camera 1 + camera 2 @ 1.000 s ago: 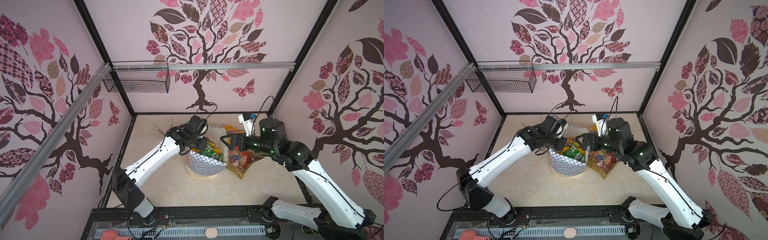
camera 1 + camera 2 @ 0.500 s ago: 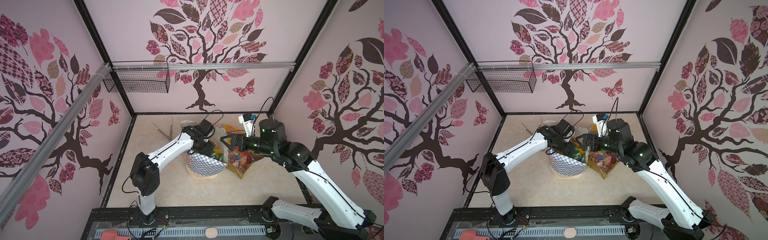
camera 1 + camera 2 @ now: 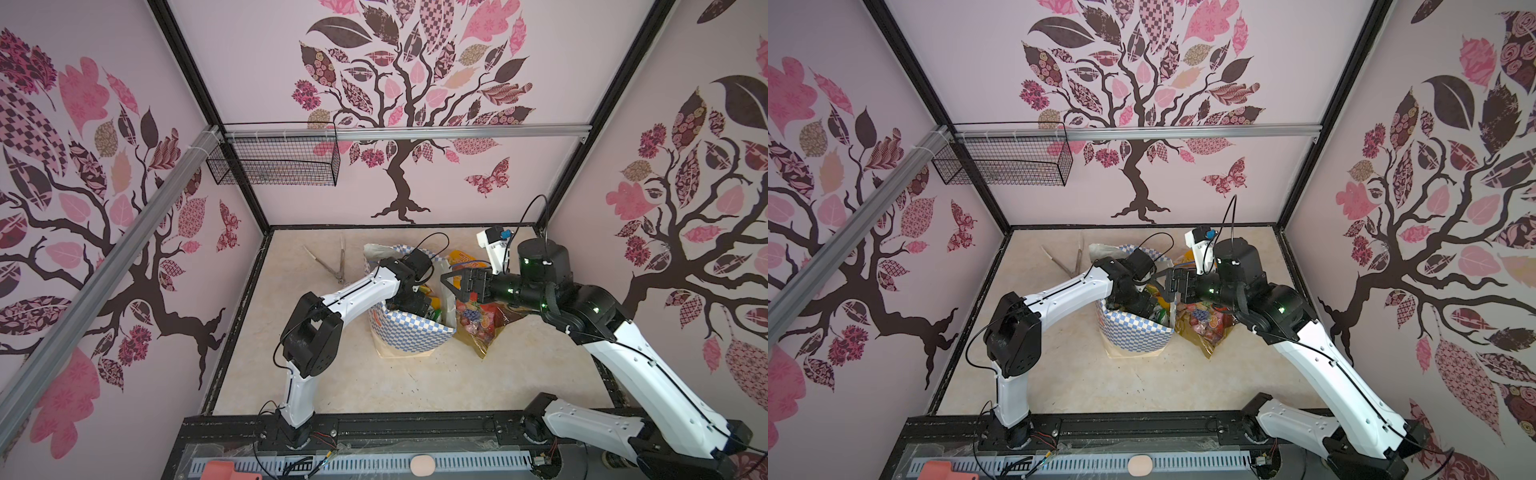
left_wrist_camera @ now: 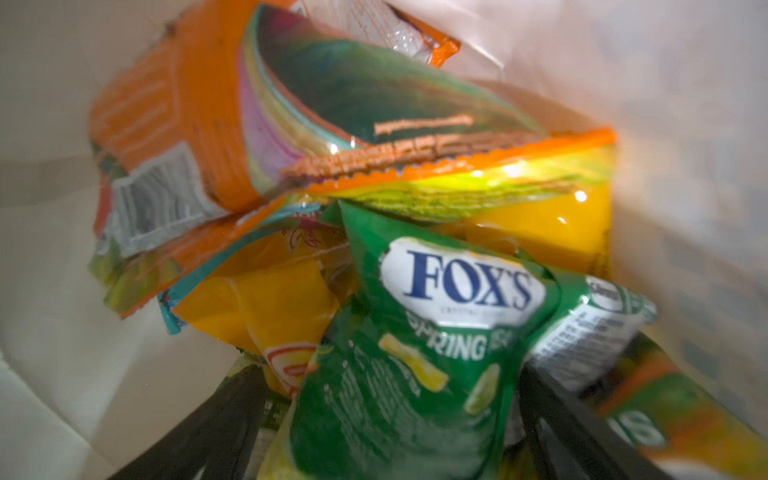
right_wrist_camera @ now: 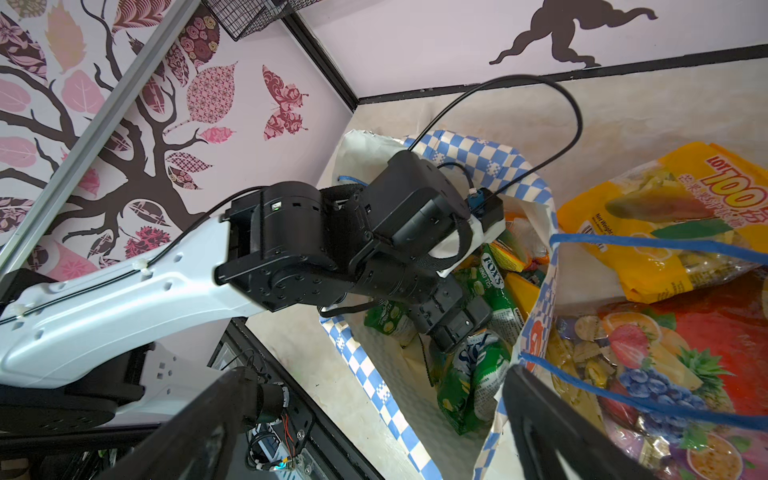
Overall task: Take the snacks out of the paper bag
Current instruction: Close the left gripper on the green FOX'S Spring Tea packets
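My left gripper sat spread inside the paper bag, straddling a green packet. My right gripper gaped at its rim.

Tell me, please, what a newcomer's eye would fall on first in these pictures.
The tall blue-and-white checked paper bag stands at mid-table, with the left tool deep inside, open around a crinkly green FOX'S packet. Just right of it in both top views lie a glossy gold-red fruit-picture packet and a yellow-orange packet.

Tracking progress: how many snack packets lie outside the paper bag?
2: the yellow packet and the red fruit packet, both beside the paper bag; others may be hidden.
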Controlling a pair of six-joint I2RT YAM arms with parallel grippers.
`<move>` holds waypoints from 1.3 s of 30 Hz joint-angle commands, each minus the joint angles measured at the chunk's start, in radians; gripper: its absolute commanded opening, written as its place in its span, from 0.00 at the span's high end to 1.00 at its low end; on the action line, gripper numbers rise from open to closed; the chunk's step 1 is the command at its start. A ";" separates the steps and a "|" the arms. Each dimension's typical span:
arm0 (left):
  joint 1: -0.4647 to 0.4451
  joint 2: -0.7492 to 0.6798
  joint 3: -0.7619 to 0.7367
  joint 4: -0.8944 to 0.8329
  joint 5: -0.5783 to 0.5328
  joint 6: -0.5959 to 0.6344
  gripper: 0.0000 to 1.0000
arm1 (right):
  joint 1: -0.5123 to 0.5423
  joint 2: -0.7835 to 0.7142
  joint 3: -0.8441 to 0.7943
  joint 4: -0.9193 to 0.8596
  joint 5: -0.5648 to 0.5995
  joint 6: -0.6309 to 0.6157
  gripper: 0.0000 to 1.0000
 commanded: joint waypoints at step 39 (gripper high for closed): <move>0.004 -0.137 -0.078 0.046 -0.048 0.023 1.00 | 0.004 -0.065 -0.090 -0.025 0.098 0.003 0.00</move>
